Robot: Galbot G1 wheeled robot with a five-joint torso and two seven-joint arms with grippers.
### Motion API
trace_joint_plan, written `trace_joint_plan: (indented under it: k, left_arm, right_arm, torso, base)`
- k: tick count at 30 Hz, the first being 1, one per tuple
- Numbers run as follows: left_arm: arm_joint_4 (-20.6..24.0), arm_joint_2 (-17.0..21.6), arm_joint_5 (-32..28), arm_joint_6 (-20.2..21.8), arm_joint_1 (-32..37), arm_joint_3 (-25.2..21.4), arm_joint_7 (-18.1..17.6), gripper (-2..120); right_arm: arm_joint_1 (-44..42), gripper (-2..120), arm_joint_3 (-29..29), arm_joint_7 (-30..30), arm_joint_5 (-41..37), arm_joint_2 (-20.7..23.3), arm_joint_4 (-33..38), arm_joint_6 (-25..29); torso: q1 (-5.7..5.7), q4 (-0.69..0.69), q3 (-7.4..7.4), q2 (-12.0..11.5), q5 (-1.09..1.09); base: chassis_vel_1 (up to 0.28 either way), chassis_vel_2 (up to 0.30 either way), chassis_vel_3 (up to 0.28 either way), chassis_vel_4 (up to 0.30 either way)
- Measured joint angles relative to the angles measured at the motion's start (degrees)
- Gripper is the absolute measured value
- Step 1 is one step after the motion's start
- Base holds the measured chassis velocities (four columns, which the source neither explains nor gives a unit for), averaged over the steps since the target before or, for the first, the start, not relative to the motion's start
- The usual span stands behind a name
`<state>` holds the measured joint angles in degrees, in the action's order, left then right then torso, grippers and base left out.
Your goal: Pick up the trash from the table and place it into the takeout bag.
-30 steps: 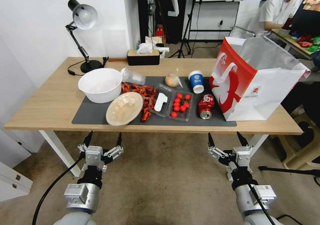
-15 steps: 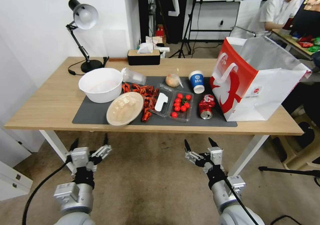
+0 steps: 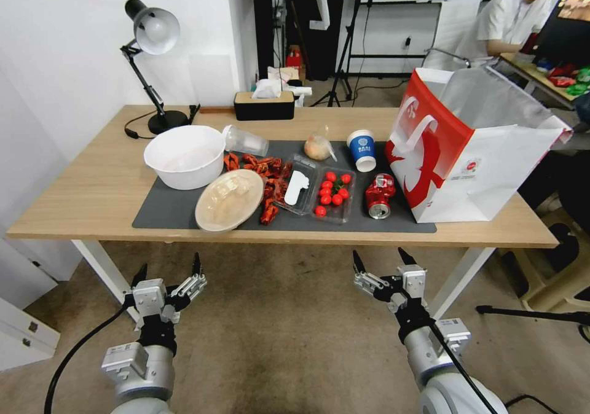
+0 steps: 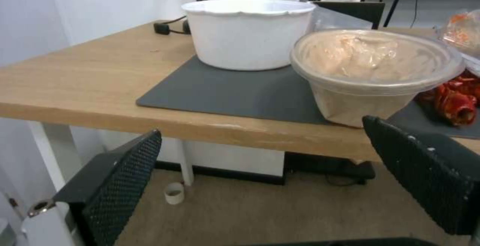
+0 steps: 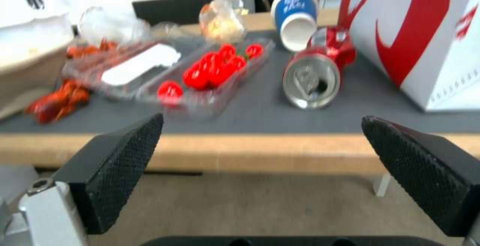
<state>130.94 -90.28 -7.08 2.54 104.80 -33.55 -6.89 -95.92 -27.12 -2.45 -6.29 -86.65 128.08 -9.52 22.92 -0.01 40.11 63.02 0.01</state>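
Note:
The trash lies on the table's dark mat: a crushed red can, a blue-white paper cup, a clear plastic cup on its side, a small clear bag with an orange lump and a beige lidded bowl. The takeout bag stands open at the table's right end. Both grippers hang below the front edge, open and holding nothing: the left gripper under the white bowl, the right gripper under the can.
A white bowl, red crayfish, a clear tray of cherry tomatoes and a tray with a white piece crowd the mat. A desk lamp and a tissue box stand at the back.
Both grippers have dropped lower and away from the table edge. The right one swung left, then back a little to the right. The things on the table have not moved.

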Motion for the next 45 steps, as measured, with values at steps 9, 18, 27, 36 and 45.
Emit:
trace_joint_plan:
  k: [9, 18, 27, 36, 45]
  left_arm:
    - [-0.99, 2.49, -0.5, 0.24, -2.34, 2.25, 0.65, 100]
    - [-1.6, 2.88, -0.83, 0.43, -1.58, 2.48, 0.8, 100]
    - [-1.51, 2.58, -0.87, 0.3, -0.76, 1.72, 0.68, 100]
    - [-1.63, 2.18, -0.77, -0.03, -0.65, 1.22, 0.62, 100]
    - [-2.29, 2.11, -0.49, -0.55, -0.59, 1.38, 0.57, 100]
  right_arm:
    - [9.48, 100, 0.85, 9.31, -6.43, 6.23, 0.93, -6.44]
    - [25.14, 100, 5.33, 16.06, -13.07, 10.93, -7.58, -10.58]
    - [36.43, 100, 10.32, 28.05, -16.62, 11.52, -16.65, -18.8]
    - [37.97, 100, 11.49, 34.37, -19.41, 10.05, -17.57, -24.3]
    - [36.68, 95, 11.59, 37.47, -20.99, 8.91, -17.1, -25.4]
  torso:
    - [0.0, -0.06, 0.0, 0.0, -0.04]
    - [0.01, 0.03, 0.0, -0.01, 0.0]
    - [0.0, 0.01, 0.0, -0.01, -0.01]
    - [0.0, 0.0, 0.0, -0.01, 0.0]
    - [0.01, 0.01, -0.01, 0.0, -0.01]
  base:
    - [0.0, 0.0, 0.0, 0.0]
    - [0.0, 0.0, 0.0, 0.0]
    - [0.0, 0.0, 0.0, 0.0]
    - [0.0, 0.0, 0.0, 0.0]
    - [0.0, 0.0, 0.0, 0.0]
